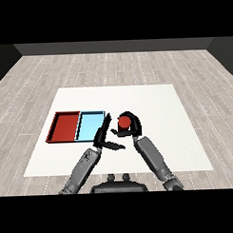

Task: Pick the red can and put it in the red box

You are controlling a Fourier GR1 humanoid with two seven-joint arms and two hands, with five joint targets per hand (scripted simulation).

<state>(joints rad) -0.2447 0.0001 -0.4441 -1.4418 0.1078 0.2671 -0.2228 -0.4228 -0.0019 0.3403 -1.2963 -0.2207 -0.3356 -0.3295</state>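
Head view | right hand [130, 125] curled round red can [123, 121] | no label legible

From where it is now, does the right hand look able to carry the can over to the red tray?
Probably not directly: the right hand holds the red can, but the left hand and light blue tray lie before the red tray.

A light blue tray [91, 124] lay on the white table [156, 112], well over toward the left side and about midway between the near and far edges. It was a shallow rectangular thing with a darker blue rim. The tabletop spread pale and plain around it. Beyond the table ran a floor of grey wooden planks [112, 66], ending at a dark wall [114, 46] at the back.
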